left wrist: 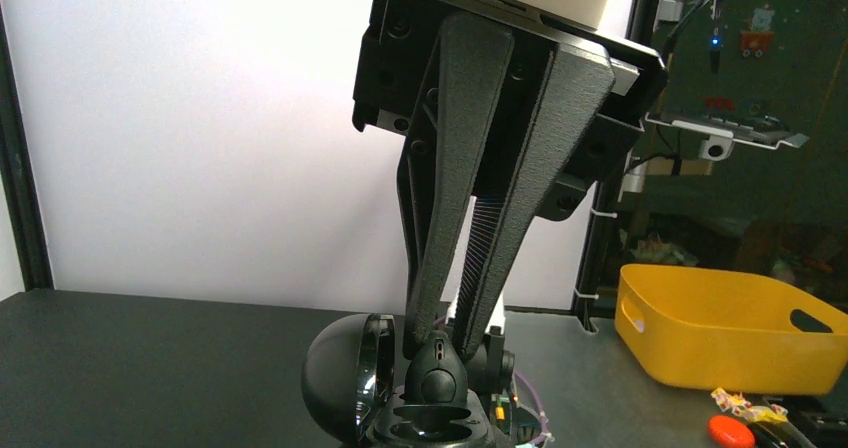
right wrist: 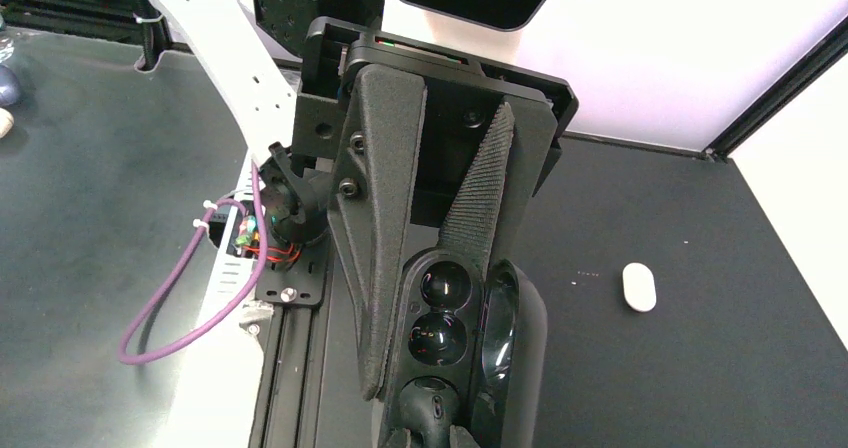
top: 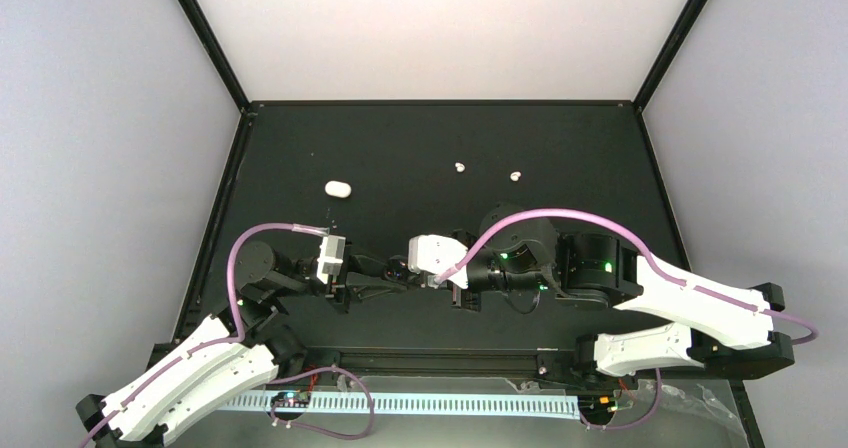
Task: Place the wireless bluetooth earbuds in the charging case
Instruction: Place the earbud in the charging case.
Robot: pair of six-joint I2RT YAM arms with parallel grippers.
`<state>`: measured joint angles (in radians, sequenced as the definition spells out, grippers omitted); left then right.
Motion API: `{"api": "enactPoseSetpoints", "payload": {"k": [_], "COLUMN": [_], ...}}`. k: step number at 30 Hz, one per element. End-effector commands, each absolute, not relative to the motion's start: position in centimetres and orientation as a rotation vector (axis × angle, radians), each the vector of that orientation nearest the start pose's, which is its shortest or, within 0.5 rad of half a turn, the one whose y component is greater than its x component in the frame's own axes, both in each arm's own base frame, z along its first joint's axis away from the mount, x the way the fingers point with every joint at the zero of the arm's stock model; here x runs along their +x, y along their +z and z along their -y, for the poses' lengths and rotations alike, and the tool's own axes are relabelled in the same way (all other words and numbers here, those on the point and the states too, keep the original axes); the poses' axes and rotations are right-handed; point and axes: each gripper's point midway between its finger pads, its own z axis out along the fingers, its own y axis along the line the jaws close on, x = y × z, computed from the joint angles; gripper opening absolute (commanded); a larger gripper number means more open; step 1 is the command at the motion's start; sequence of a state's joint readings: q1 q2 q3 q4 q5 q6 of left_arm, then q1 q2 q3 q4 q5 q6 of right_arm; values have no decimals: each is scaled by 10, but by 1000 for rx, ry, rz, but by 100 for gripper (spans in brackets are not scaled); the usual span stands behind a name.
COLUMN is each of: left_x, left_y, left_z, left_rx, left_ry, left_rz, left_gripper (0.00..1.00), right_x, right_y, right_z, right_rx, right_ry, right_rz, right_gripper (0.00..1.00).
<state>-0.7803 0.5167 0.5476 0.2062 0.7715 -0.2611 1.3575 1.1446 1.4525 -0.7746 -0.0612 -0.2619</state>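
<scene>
Pale walls (top: 120, 118) close in a black surface (top: 400, 138). On its far left part lies a closed white case (top: 338, 189), and well to the right of it two white buds (top: 460, 167) (top: 515, 176) lie near each other, apart from everything else.

Nearer, at the middle of the surface, the two arms meet head to head. The left claw (left wrist: 440, 343) reaches in from the left. Its fingers are drawn together and pinch a black bud (left wrist: 437, 370) at their tips. The bud hangs just over the base of an open black case (left wrist: 335, 383), whose domed lid stands up on the left in the left wrist view.

The right claw (right wrist: 420, 318) comes from the right and is clamped on the black case (right wrist: 520, 353). One finger lies along the side of the base and the ribbed one sits by the hinge, next to the raised lid. Two round glossy wells (right wrist: 440, 283) show in the base; whether anything sits in them I cannot tell. The black bud (right wrist: 435, 408) is at the near end of the base in that view, next to the wells but not in one.

Off the surface to the far right, in the left wrist view, sits a yellow bin (left wrist: 730, 328).
</scene>
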Motion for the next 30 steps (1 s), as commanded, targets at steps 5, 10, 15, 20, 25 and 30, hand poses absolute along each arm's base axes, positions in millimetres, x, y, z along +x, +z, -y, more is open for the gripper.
{"api": "enactPoseSetpoints", "payload": {"k": [5, 10, 15, 20, 25, 30], "left_x": [72, 73, 73, 73, 72, 71], "left_y": [374, 373, 373, 373, 374, 377], "left_z": [239, 240, 240, 240, 239, 238], "left_rx": [1034, 1034, 1034, 1033, 1032, 1029], "left_ry": [-1335, -1335, -1335, -1336, -1337, -1337], "left_rz": [-1091, -1096, -1098, -1097, -1094, -1085], "left_gripper": [2, 2, 2, 2, 2, 2], "right_x": [62, 62, 60, 61, 61, 63], "right_y": [382, 386, 391, 390, 388, 384], "right_z": [-339, -338, -336, -339, -341, -344], "right_rx": [-1540, -1532, -1521, -1522, -1523, -1530], "right_ry": [741, 743, 760, 757, 755, 733], "right_rz": [-1419, -1414, -1399, -1404, -1408, -1420], "right_gripper": [11, 10, 4, 1, 1, 1]}}
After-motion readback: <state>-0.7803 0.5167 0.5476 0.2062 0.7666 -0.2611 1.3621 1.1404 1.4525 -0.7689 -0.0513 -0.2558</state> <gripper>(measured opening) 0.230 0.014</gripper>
